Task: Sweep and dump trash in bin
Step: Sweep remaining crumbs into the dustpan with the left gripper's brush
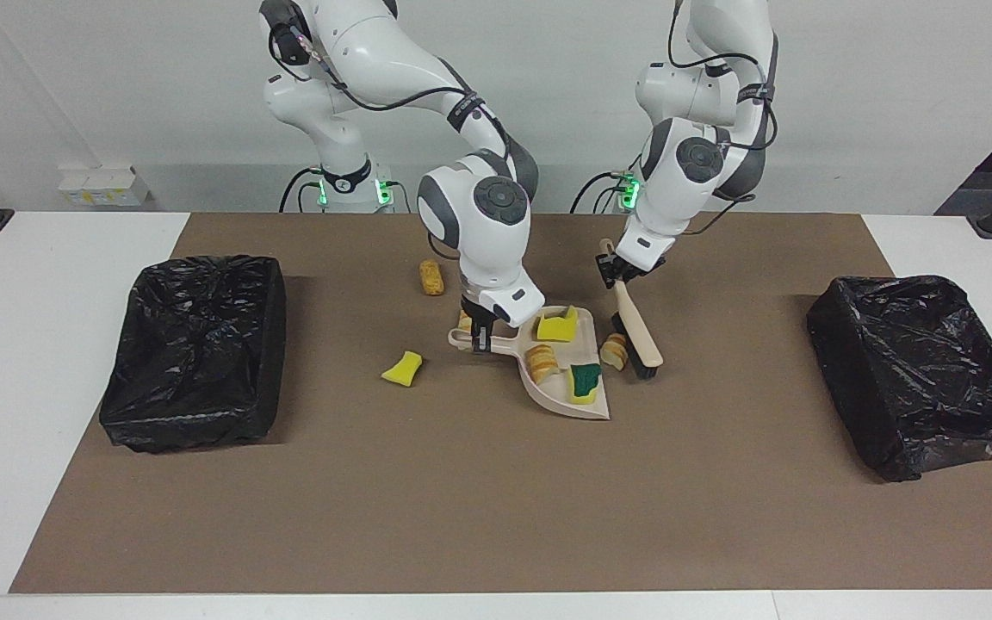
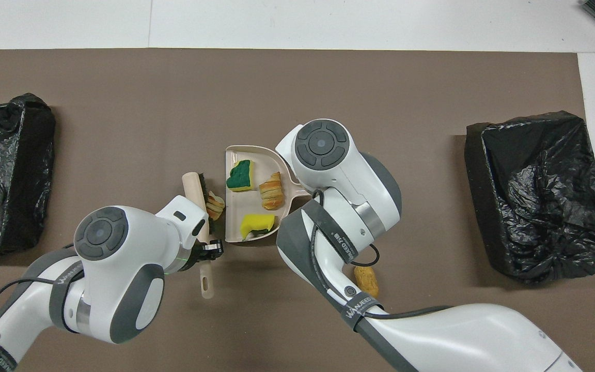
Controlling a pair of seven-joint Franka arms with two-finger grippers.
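Left to right in the facing view.

Black-bagged bin (image 1: 195,349) sits at the right arm's end of the counter (image 1: 48,258), well apart from both grippers.

Right gripper (image 1: 480,337) is down at the counter, clamped shut on the handle of the beige dustpan (image 1: 578,400). The pan lies flat on the brown mat (image 1: 461,499), its open mouth facing the left gripper's side. Around the right gripper:
- bread-like roll (image 1: 431,277) on the mat, near the gripper, toward the robots' bases
- plain yellow sponge bit (image 1: 402,368) on the mat, beside the gripper, toward the bagged bin
- another small lump (image 1: 464,320) touching or just beside the gripper, mostly hidden by it

In the pan, just past the right gripper: yellow sponge piece (image 1: 557,326), bread-like lump (image 1: 541,362), green-backed sponge (image 1: 585,381) nearest the open lip.

Left gripper (image 1: 617,273) is shut on the upper handle of the hand brush (image 1: 639,337), which slants down from it, dark bristles on the mat. One striped bread-like chunk (image 1: 613,351) lies below the left gripper, pinned between the bristles and the dustpan's mouth, touching the bristles, just outside the pan lip. The overhead view confirms this: chunk (image 2: 215,205) is between brush and pan edge, not yet inside.

Second black-bagged bin (image 1: 922,375) is at the left arm's end of the counter, well apart from the left gripper.
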